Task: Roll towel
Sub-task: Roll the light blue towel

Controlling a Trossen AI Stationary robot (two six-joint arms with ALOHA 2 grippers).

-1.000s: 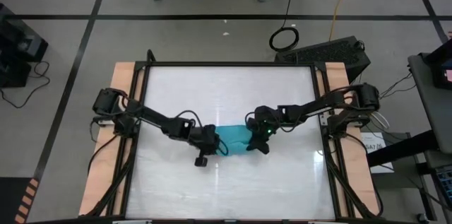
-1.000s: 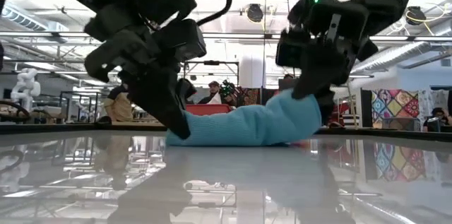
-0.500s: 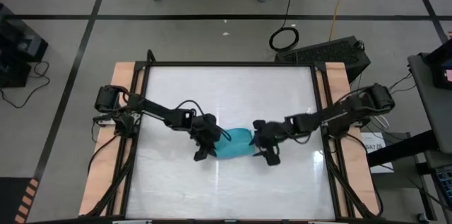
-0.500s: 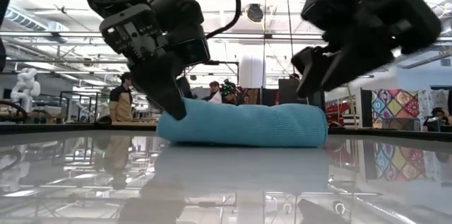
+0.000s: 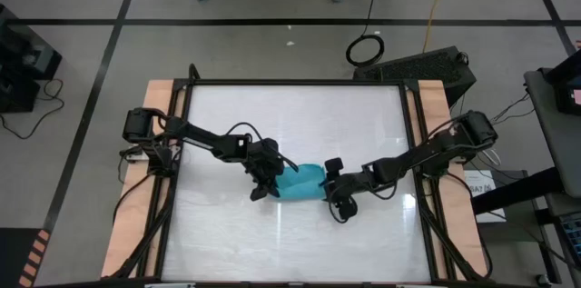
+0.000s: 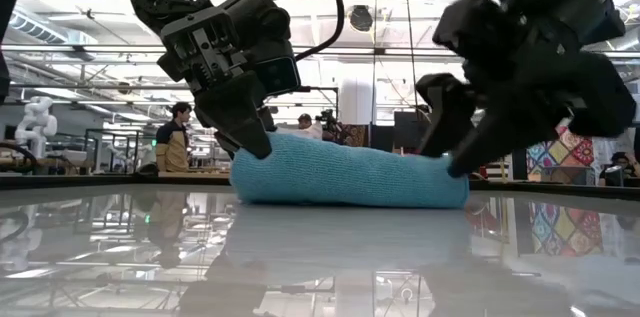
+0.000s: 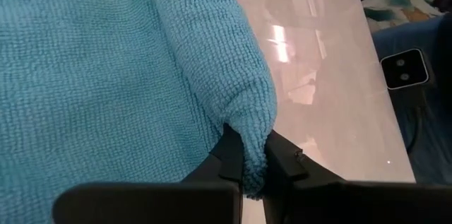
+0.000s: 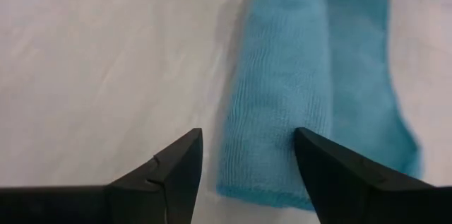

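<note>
Now the right end effector (image 5: 334, 199) has released the towel (image 5: 300, 182).

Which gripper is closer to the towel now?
Left. The left gripper is shut on an edge fold of the towel; the right gripper stands open just off its other end, not gripping.

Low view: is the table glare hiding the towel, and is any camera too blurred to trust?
Low view: the glossy table mirrors the room lights and the towel, which still reads clearly. Right wrist view: the far end of the towel looks soft and the dark fingers blur slightly. Left wrist view: sharp weave, with bright reflections on the table. High view: even light, mild sheen.
</note>
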